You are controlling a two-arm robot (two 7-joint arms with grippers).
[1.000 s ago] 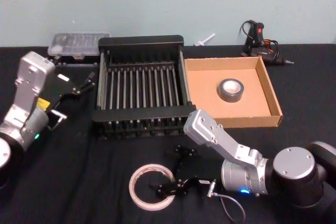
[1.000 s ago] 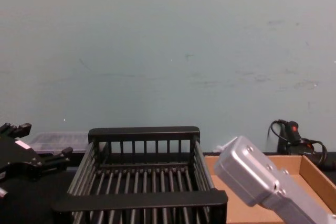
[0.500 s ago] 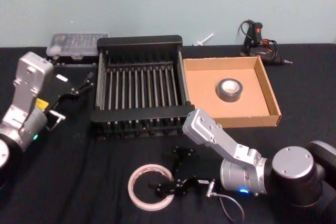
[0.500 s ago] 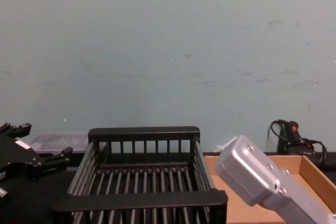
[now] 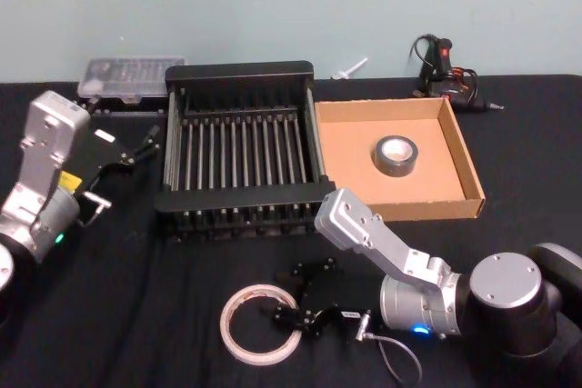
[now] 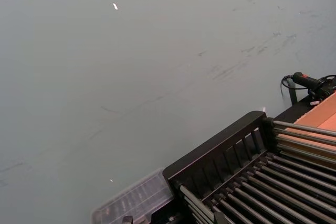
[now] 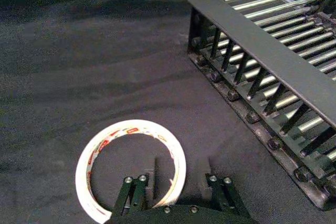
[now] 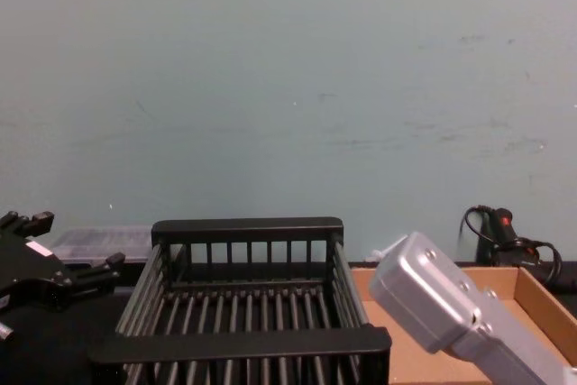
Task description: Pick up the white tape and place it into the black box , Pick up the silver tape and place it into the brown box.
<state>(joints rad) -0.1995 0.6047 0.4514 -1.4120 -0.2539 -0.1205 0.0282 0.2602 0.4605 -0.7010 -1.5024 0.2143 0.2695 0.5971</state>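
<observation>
Right wrist view: my right claw (image 7: 173, 190) is half shut and closing, straddling the white tape's (image 7: 130, 168) near rim just beside the black box (image 7: 273, 72), ready to pinch.

A black slatted crate (image 8: 243, 331) stands before a pale green wall (image 8: 288, 87); a tan cardboard tray (image 8: 532, 290) lies beside the crate, a silver arm housing (image 8: 433, 308) overlapping it.

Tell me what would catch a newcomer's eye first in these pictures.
Probably the right gripper, half shut and straddling the near rim of the white tape on the dark cloth in front of the black box. Next, the silver tape lying in the brown box to its right.
</observation>
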